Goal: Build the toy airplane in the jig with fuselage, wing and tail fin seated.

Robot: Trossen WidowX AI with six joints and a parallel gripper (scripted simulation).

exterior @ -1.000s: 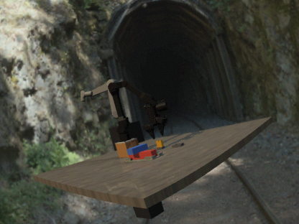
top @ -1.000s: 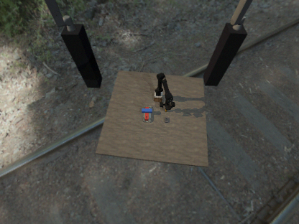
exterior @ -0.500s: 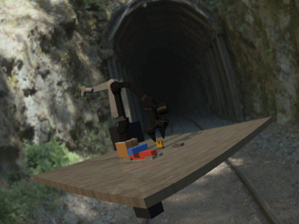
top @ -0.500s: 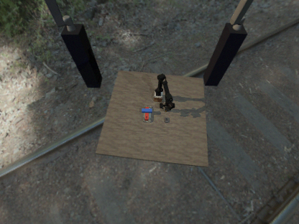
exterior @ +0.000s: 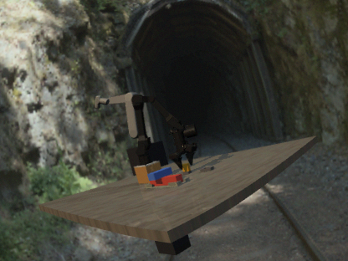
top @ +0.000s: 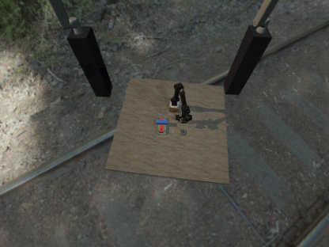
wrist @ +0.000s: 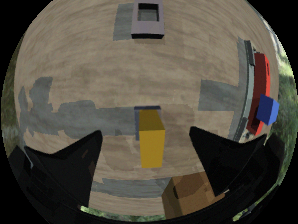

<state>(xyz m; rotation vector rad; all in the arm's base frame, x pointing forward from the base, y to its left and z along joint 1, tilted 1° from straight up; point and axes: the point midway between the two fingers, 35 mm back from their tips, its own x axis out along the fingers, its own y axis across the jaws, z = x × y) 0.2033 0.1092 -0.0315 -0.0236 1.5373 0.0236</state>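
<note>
Fin waits between open fingers

Your gripper (top: pixel 183 118) (exterior: pixel 186 166) (wrist: pixel 147 133) stands wide open, holding nothing, so that its fingers can pass both sides of the yellow tail fin (exterior: pixel 186 168) (wrist: pixel 152 145). The blue wing (top: pixel 161 122) (exterior: pixel 161 174) (wrist: pixel 268 109) lies across the red fuselage (top: pixel 161 129) (exterior: pixel 169 180) (wrist: pixel 260 90), apparently already seated.

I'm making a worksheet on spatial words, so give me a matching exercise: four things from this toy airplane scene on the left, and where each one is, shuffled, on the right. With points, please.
Things
1. Blue wing (top: pixel 161 122) (exterior: pixel 161 174) (wrist: pixel 268 109)
2. Red fuselage (top: pixel 161 128) (exterior: pixel 167 180) (wrist: pixel 260 90)
3. Yellow tail fin (exterior: pixel 186 168) (wrist: pixel 152 145)
4. Tool (exterior: pixel 186 166) (wrist: pixel 147 133)

Places
A. Between the two open fingers in the wrist view, not gripped
B. Lying across the top of the red piece
C. Open, low over the table
D. In the jig, under the blue piece

Pairs: 1-B, 2-D, 3-A, 4-C
</note>
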